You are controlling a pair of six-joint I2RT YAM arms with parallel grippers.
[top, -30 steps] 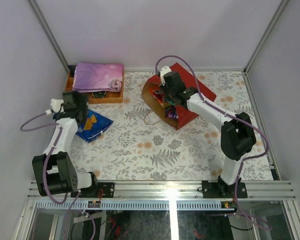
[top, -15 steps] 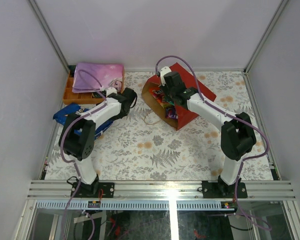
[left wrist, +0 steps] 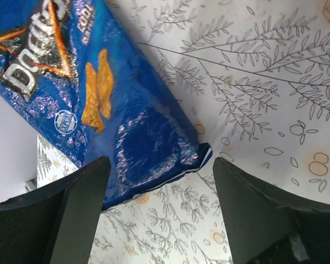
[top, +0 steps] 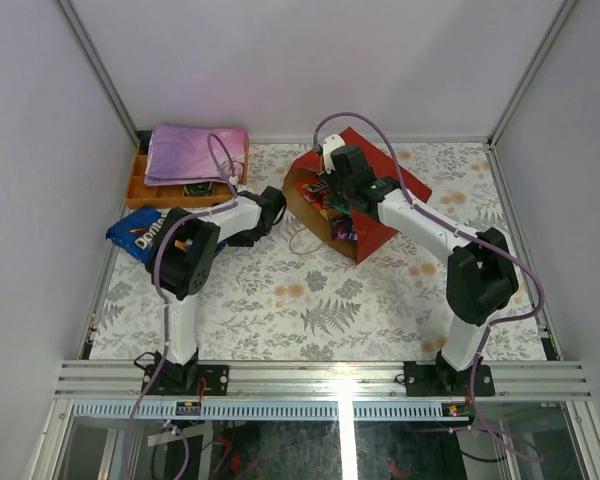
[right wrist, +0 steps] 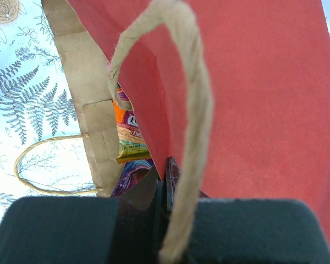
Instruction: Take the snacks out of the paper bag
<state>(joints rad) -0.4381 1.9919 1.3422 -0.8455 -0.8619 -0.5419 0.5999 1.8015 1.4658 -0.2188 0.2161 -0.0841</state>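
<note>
doritos [top: 140, 232] out, mid-left; packets [top: 332, 207] left in bag [top: 395, 175], upper ctr. my l gripper [left wrist: 159, 179] wide, empty; r gripper [right wrist: 165, 171] pinches bag wall.

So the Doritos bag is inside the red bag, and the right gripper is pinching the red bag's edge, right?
No. The Doritos bag is not inside the red bag; it lies out on the table, well apart from it, as the top view shows. The right gripper is pinching the red bag's edge.
</note>
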